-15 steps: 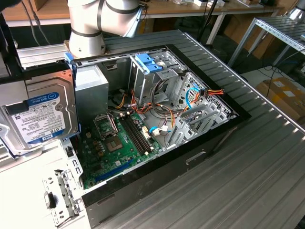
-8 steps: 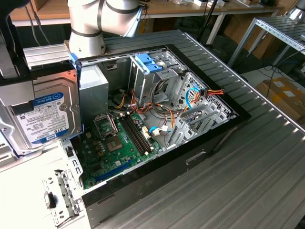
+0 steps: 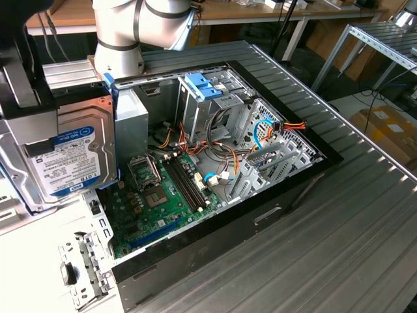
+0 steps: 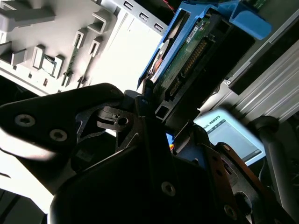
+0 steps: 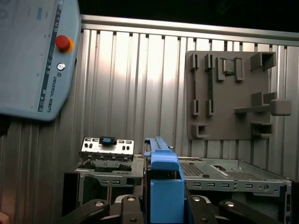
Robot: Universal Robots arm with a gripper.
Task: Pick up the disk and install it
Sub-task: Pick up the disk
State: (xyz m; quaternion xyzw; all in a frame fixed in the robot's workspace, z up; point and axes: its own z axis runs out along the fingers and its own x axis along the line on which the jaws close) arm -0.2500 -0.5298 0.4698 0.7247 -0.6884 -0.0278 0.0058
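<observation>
Gripper is clamped on the disk. The black fingers pinch it at one end, with the green circuit board and connector edge showing in the second wrist view. The light-blue carrier runs along the disk's edges and the brighter blue end tab is at the far end from the fingers.

In the first wrist view the same blue tab stands up between the gripper's black links.

In the exterior view the disk hangs in the air, label face toward the camera, at the exterior view's left. It is off the tabletop and just beside the left end of the open computer case. It is not seated in any bay. The arm comes down in front of it.

Inside the case:
- The motherboard lies flat in the nearer part.
- Cable bundles run across the middle.
- The metal drive cage sits farther back with a blue plastic piece on top.

Farther out in the first wrist view:
- A grey fixture plate with small brackets lies on the ribbed tabletop.
- A teach pendant with a red button is well apart from the plate.
</observation>
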